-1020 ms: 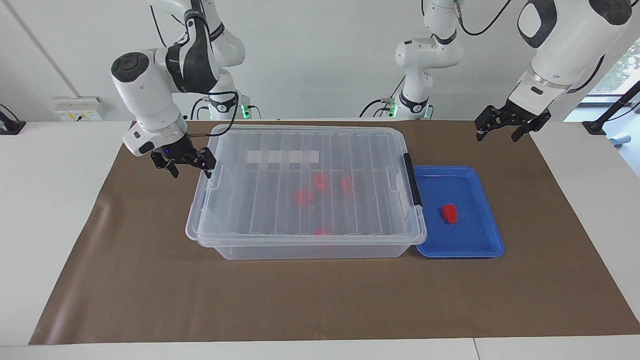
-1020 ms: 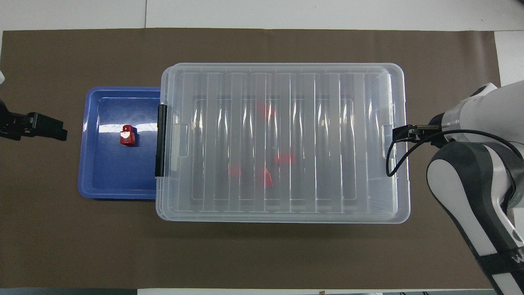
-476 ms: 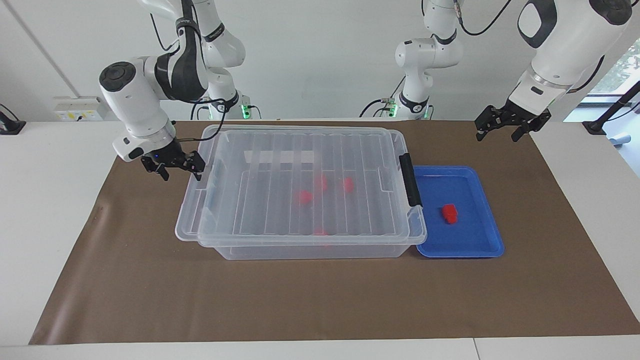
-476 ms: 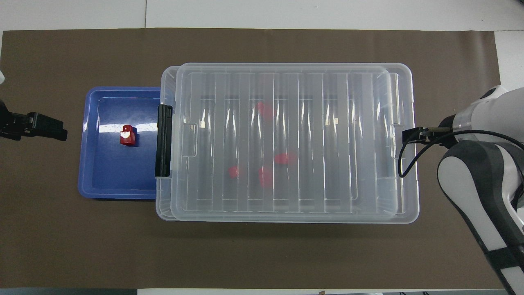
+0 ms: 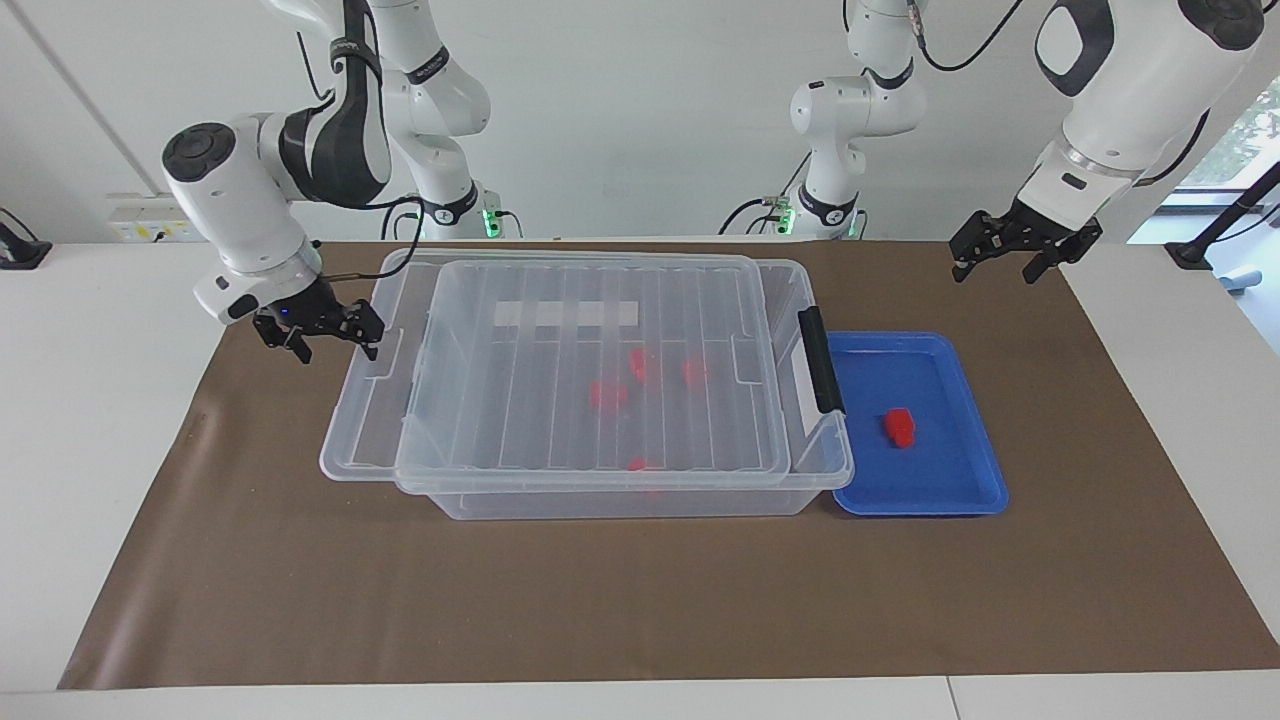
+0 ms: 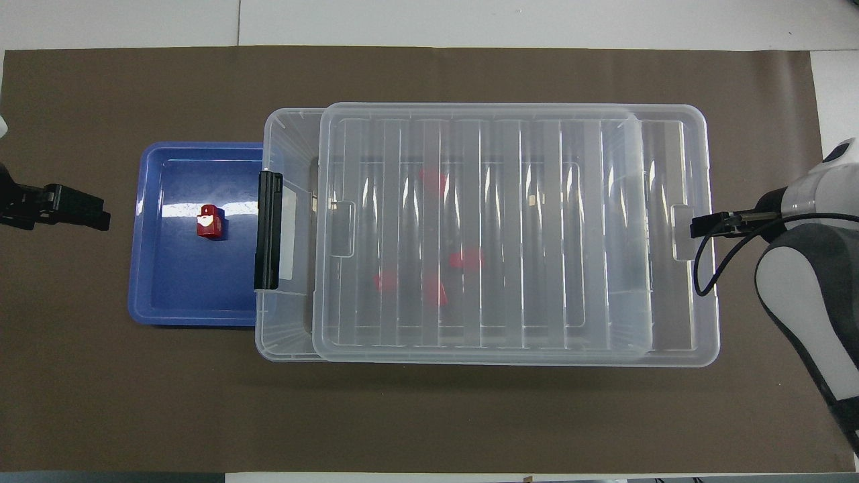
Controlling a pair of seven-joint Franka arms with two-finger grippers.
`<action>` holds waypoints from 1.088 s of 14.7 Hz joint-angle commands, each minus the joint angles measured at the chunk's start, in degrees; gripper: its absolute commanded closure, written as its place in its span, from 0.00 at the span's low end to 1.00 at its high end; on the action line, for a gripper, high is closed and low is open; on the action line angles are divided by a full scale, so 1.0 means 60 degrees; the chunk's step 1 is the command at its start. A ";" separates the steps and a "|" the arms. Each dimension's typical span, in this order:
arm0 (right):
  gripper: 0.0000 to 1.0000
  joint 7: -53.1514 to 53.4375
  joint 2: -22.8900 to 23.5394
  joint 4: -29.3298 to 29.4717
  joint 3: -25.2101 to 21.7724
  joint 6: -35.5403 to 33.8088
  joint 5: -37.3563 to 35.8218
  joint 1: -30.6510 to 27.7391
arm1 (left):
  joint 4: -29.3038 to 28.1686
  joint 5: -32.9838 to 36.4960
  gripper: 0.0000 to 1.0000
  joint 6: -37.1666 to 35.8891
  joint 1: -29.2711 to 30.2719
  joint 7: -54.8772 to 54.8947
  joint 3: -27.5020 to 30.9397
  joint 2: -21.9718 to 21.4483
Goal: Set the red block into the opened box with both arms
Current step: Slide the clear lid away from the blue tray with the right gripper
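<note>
One red block (image 5: 898, 426) (image 6: 209, 223) lies in the blue tray (image 5: 920, 505) (image 6: 194, 318). The clear box (image 5: 600, 502) (image 6: 288, 134) stands beside the tray, with several red blocks (image 5: 605, 394) (image 6: 465, 259) showing through it. Its ribbed lid (image 5: 520, 400) (image 6: 537, 235) lies shifted toward the right arm's end, baring a strip of the box by the black latch (image 5: 820, 372) (image 6: 268, 229). My right gripper (image 5: 333, 348) (image 6: 698, 226) is open, one fingertip against the lid's end rim. My left gripper (image 5: 995, 268) (image 6: 100, 215) waits open in the air, off the tray's outer end.
Brown paper (image 5: 640, 600) (image 6: 429, 416) covers the table under everything. The lid overhangs the box at the right arm's end. The white tabletop (image 5: 100, 400) shows outside the paper at both ends.
My right gripper has moved toward its own end of the table, and the lid has slid with it, uncovering the box's latch end. The left arm has not moved.
</note>
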 commanded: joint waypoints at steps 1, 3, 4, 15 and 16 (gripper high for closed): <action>0.00 -0.0793 -0.0103 -0.0201 0.0043 0.0198 -0.0037 -0.0463 | -0.0151 -0.0067 0.00 -0.0059 -0.0050 0.0110 0.0095 -0.0182; 0.00 -0.1013 -0.0103 -0.0172 0.0043 0.0198 -0.0051 -0.0624 | -0.0151 -0.0067 0.00 -0.0059 -0.0050 0.0110 0.0095 -0.0182; 0.00 -0.1188 -0.0103 -0.0172 0.0043 0.0227 -0.0052 -0.0741 | -0.0151 -0.0067 0.00 -0.0059 -0.0050 0.0110 0.0095 -0.0182; 0.00 -0.2859 0.0029 0.0018 0.0014 0.0447 -0.0052 -0.1621 | -0.0151 -0.0067 0.00 -0.0059 -0.0050 0.0110 0.0095 -0.0182; 0.00 -0.2932 0.0029 0.0033 0.0014 0.0447 -0.0052 -0.1694 | -0.0151 -0.0067 0.00 -0.0059 -0.0050 0.0110 0.0095 -0.0182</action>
